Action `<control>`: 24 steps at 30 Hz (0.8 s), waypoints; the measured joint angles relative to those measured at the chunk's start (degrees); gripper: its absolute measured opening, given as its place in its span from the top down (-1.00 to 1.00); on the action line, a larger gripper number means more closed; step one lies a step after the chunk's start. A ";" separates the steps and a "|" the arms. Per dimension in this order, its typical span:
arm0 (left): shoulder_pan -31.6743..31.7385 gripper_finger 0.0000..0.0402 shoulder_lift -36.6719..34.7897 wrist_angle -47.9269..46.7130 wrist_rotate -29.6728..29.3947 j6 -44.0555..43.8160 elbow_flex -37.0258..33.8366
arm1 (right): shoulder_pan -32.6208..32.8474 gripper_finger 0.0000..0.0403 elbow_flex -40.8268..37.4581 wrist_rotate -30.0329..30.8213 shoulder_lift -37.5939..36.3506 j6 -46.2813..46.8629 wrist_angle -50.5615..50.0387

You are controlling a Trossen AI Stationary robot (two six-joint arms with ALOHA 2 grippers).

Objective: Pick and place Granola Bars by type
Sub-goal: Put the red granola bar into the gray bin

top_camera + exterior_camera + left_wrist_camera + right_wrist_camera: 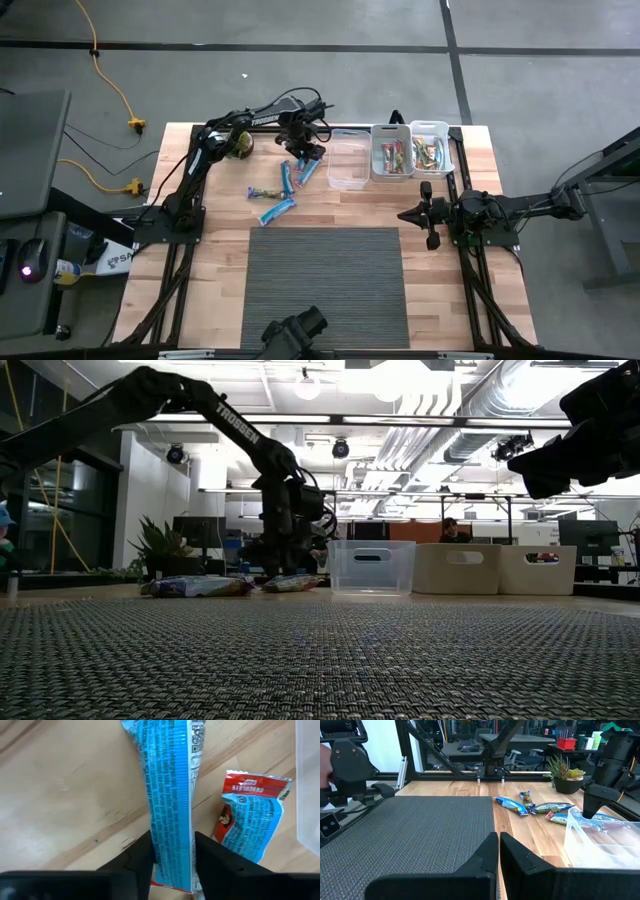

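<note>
The left gripper (172, 850) is down on the wood just beside the empty clear bin (348, 165), its fingers either side of a bright blue granola bar (170, 795) and pinching it, a red-and-blue bar (250, 820) lying just beside. Two white bins (412, 152) already hold sorted bars, while three or so more wait loose on the table (220, 290) near the mat (325, 285). The right gripper (498, 851) hangs clenched and empty above the mat's far corner, so there's open room, though the bin wall crowds the pick.
</note>
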 joint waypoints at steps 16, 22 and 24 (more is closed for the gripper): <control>-0.13 0.63 -0.64 -3.35 0.00 0.85 1.19 | 0.00 1.00 0.00 0.00 0.02 0.00 0.00; -0.05 0.64 -2.62 -4.31 -1.33 2.48 2.24 | 0.01 1.00 -0.01 0.01 0.02 0.00 0.00; -0.02 0.64 -3.17 -4.50 -1.93 3.19 2.23 | 0.00 1.00 -0.02 0.02 0.00 0.00 0.02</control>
